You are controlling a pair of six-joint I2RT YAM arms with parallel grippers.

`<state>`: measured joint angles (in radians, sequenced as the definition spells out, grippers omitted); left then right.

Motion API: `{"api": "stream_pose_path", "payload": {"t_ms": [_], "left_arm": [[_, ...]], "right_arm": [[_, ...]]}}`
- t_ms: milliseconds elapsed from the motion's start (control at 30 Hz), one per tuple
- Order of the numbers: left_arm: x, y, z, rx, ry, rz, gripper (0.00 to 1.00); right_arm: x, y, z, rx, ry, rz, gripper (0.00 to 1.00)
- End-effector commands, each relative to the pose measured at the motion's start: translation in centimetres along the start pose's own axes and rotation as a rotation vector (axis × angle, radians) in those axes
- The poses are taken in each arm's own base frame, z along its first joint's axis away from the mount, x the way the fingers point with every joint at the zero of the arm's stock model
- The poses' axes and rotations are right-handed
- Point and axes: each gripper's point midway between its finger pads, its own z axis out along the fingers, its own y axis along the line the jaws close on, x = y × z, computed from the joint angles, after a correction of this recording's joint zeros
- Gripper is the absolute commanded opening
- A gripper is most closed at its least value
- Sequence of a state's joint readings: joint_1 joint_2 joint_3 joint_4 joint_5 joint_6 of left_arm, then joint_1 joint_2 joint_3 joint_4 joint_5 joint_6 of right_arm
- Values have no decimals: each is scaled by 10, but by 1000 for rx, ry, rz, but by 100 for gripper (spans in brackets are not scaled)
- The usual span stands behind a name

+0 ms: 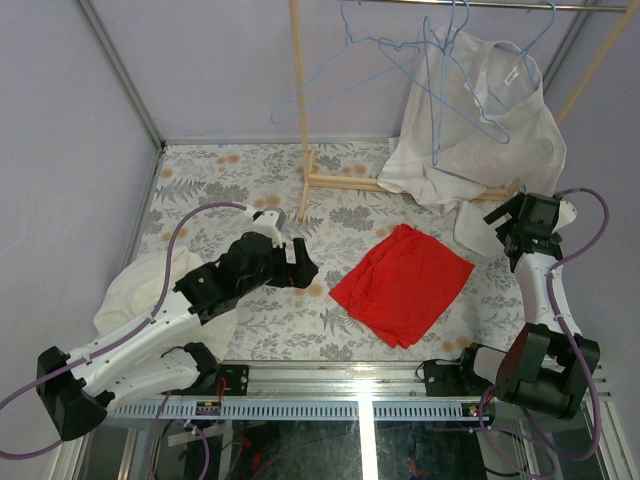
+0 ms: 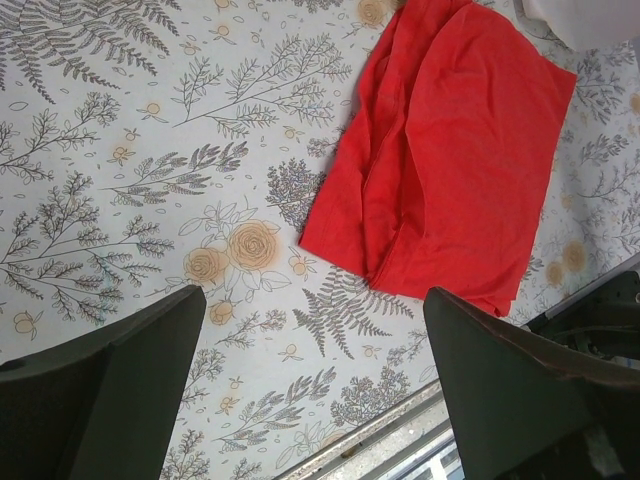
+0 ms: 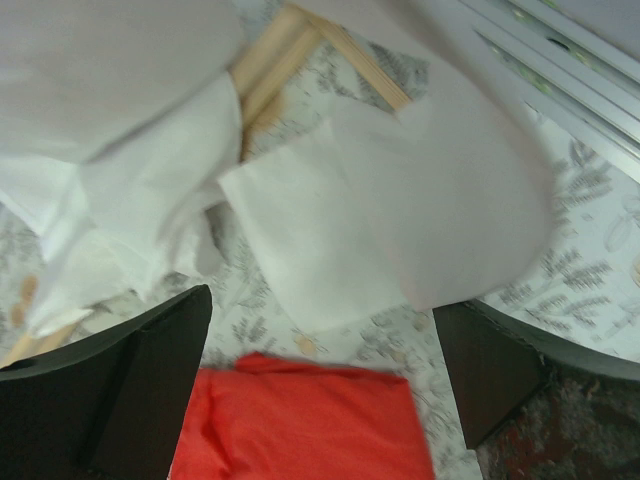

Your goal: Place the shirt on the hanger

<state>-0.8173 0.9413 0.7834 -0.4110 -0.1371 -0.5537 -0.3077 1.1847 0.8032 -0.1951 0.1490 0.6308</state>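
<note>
The top view shows the whole place. The shirt [image 1: 480, 130] hangs up high at the back right, on the wooden rack [image 1: 300, 100]. Thin blue hangers [image 1: 455, 95] cross in front of it. I cannot tell if it sits on one. Its bottom part lies bunched on the desk [image 1: 230, 180] and over the rack's wooden foot.

The red cloth [image 1: 402, 283] lies flat in the middle of the desk. A creamy cloth [image 1: 130, 290] lies at the left edge, partly under the left arm. Only the top view shows that creamy cloth and the hangers.

The left end effector [image 1: 308, 265] is well above the desk, just left of the red cloth. The left wrist view looks down at a slant. Its two dark fingers [image 2: 130, 390] are wide apart with nothing between them. It shows the flower pattern on the desk and the red cloth [image 2: 440, 150] close up.

The right end effector [image 1: 500, 232] is near the shirt's low edge. In the right wrist view its fingers [image 3: 130, 380] are spread wide and hold nothing. That view shows the shirt's [image 3: 400, 200] loose white folds right in front, a bit blurry, with the wooden foot [image 3: 270, 60] behind them.
</note>
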Motion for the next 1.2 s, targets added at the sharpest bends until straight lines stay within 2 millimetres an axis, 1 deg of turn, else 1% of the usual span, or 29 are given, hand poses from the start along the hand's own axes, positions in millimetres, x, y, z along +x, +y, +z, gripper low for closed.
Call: {"api": "stream_pose_path", "payload": {"t_ms": [0,33,67,133,167,200,267,367,400,433,500,600,733,833,900,967,1000,1067,1167], "left_arm": [[-7,-6,5,32,-27,0,90],[-6,-6,5,30,-26,3,90],[-6,-5,6,28,-25,7,90],[-5,-3,7,19,-24,13,90],[-4,-2,7,17,-23,17,90],[-4,-1,8,13,-23,19,90],[-4,-1,9,9,-22,22,90],[-5,-3,13,15,-21,20,90],[-5,-4,13,18,-20,17,90],[-4,-6,14,26,-16,16,90],[-4,-8,15,35,-11,12,90],[-5,-9,12,43,-16,0,90],[-6,-6,6,34,-37,-17,90],[-7,-4,1,31,-45,-25,90],[-8,-3,-3,27,-52,-27,90],[-8,0,-6,17,-59,-29,90],[-8,2,-8,13,-61,-27,90],[-7,5,-11,3,-63,-23,90],[-7,9,-14,-12,-68,-19,90]], "right_arm": [[13,-23,-15,69,17,-42,100],[16,-26,-20,65,12,-47,99],[13,-25,-27,49,-11,-50,98],[14,-27,-42,21,-38,-55,93],[15,-25,-50,-8,-48,-59,91],[17,-19,-59,-61,-53,-66,89],[24,0,-76,-201,-60,-71,86],[39,46,-98,-497,-53,-102,86],[44,57,-100,-562,-47,-110,86],[45,66,-98,-592,-48,-114,87],[47,75,-86,-582,-38,-133,89],[48,91,-57,-546,-13,-124,92],[42,104,-15,-440,-7,-46,94],[46,109,17,-370,18,34,94],[46,117,34,-373,15,62,94],[44,127,47,-409,-7,81,93],[44,133,54,-423,-10,85,92],[47,137,68,-410,8,79,88],[54,137,83,-380,38,63,73]]}}
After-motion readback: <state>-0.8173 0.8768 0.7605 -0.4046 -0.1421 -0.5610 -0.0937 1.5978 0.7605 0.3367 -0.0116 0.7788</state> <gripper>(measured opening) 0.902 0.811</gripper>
